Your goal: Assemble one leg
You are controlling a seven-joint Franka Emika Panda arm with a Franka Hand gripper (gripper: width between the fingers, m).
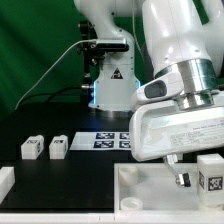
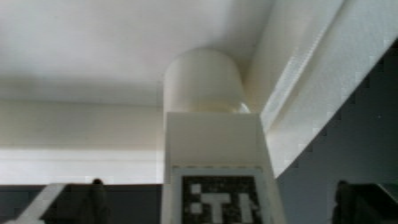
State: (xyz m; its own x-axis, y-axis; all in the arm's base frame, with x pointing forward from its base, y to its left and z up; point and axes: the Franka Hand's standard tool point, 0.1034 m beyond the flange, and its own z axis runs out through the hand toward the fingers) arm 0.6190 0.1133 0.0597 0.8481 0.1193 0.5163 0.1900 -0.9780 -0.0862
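Note:
In the wrist view a white leg (image 2: 210, 120) with a rounded far end and a black-and-white tag stands between my fingers (image 2: 80, 203). There is a gap on each side, so my gripper (image 2: 222, 208) is open around it without touching. In the exterior view the same leg (image 1: 211, 166) stands upright at the right edge. It is over the large white square piece (image 1: 140, 190), with my gripper (image 1: 198, 178) low beside it. One dark finger (image 1: 182, 179) shows and the other is hidden. Two more legs (image 1: 32, 148) (image 1: 58, 147) lie on the black table at the exterior view's left.
The marker board (image 1: 108, 140) lies behind the square piece, near the arm's base. Another white part (image 1: 5, 181) sits at the exterior view's left edge. The arm's white body fills the upper right of the exterior view.

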